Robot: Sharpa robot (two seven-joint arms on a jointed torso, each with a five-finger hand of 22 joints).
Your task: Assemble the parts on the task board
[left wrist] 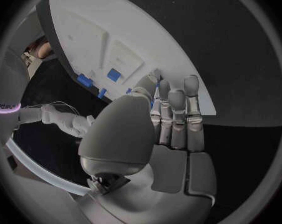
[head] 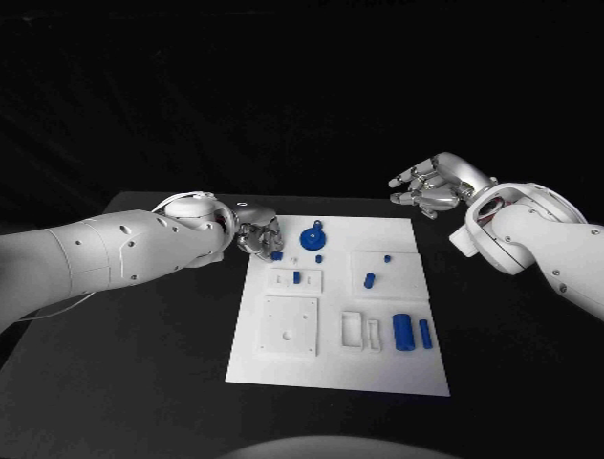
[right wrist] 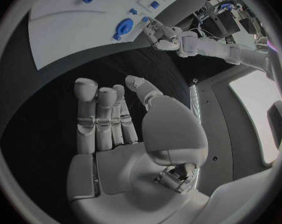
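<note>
My left robot hand (head: 257, 232) sits at the task board's (head: 341, 371) far-left corner, fingertips over a small blue part (head: 276, 255); I can't tell whether it grips it. The round blue part (head: 314, 235) lies just right. My right robot hand (head: 438, 183) hovers released above the counter (head: 123, 382) beyond the board.

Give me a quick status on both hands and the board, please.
Left hand at task board far-left corner, fingertips over a small blue part. Right hand open, off the board. Nothing blocking.
</note>
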